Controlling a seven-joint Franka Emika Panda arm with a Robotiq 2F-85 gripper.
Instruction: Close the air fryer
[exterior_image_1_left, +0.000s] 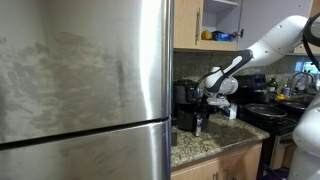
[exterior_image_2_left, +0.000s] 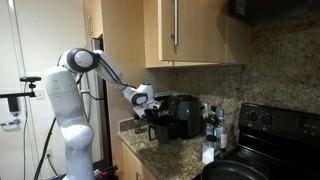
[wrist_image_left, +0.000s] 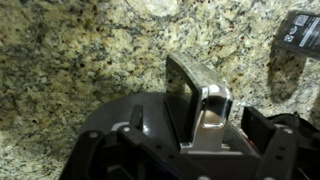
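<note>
Granite countertop (exterior_image_2_left: 165, 152) bears the air fryer (exterior_image_2_left: 184, 115) just beside the end effector (exterior_image_2_left: 152, 120).

One air fryer (exterior_image_2_left: 183, 115), one robot arm (exterior_image_2_left: 110, 72), one steel refrigerator (exterior_image_1_left: 85, 80), one black stove (exterior_image_2_left: 270, 120).

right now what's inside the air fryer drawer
The drawer sticks out of the air fryer, but its inside is hidden: its dark walls and the gripper block the view.

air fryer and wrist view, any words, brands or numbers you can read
No text is legible.
The dark object, top right of the wrist view: pale markings, too blurred to read.
The air fryer: any label too small to read in an exterior view.
</note>
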